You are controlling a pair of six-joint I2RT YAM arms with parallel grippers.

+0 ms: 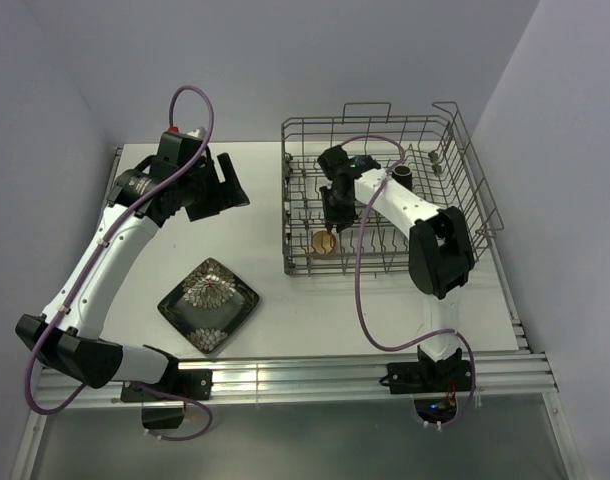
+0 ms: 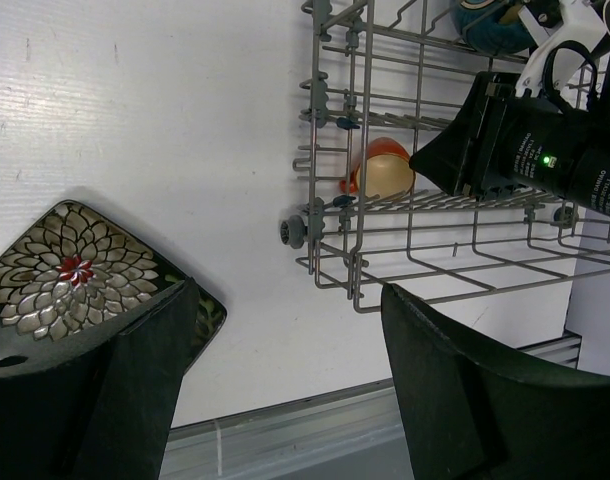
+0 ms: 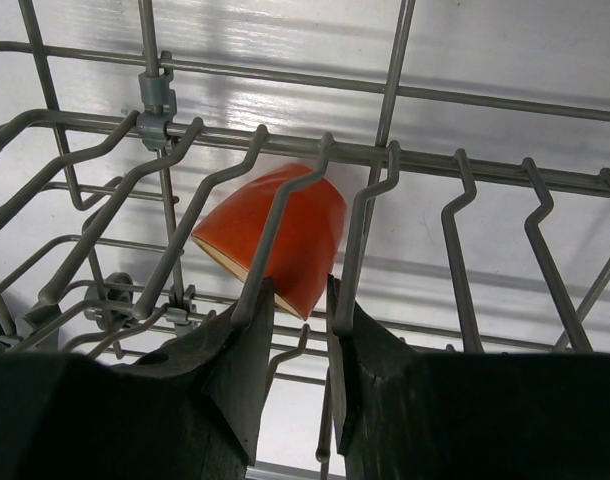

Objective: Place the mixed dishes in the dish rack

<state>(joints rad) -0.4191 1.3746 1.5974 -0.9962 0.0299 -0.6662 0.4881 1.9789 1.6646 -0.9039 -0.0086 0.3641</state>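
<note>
The orange cup (image 3: pixel 310 230) lies tipped in the rack (image 1: pixel 305 150), at the right gripper's (image 3: pixel 295 290) slightly parted tips. The left gripper (image 2: pixel 285 290) hangs spread, empty. The plate (image 1: pixel 209 305), at the rack's 8 o'clock, looks glazed, slippery, breakable: pinch a raised corner.

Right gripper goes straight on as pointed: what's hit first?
Probably the small orange cup, lying on its side right ahead of the right gripper; a dish rack tine crossing it may touch first, depth unclear.

white table (image 1: pixel 315 325) (faint ribbed lines across top), aluminium rail (image 1: pixel 315 380) along near edge, pale walls (image 1: pixel 285 60), perhaps lilac-tinted.
</note>
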